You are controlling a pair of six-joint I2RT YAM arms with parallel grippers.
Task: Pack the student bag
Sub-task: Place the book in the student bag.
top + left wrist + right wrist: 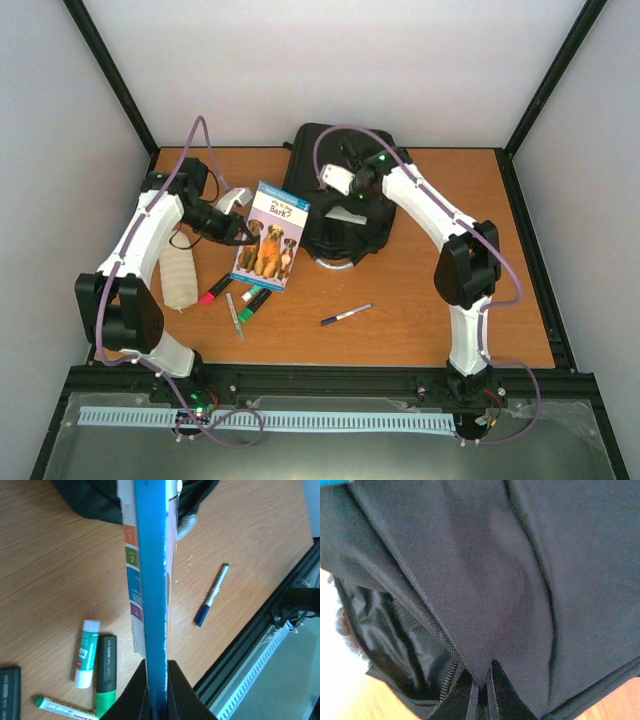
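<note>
Student bag (315, 215), large black soft fabric backpack: right gripper (481, 677) pinches its fabric by zipper (447, 672); left gripper (157, 672) clamps thin blue-spined dog book (272, 235). Next: feed book into opening.

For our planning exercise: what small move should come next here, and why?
Probably the right gripper should lift the bag fabric it pinches beside the zip, widening the opening, since the left gripper holds the book beside the bag.
</note>
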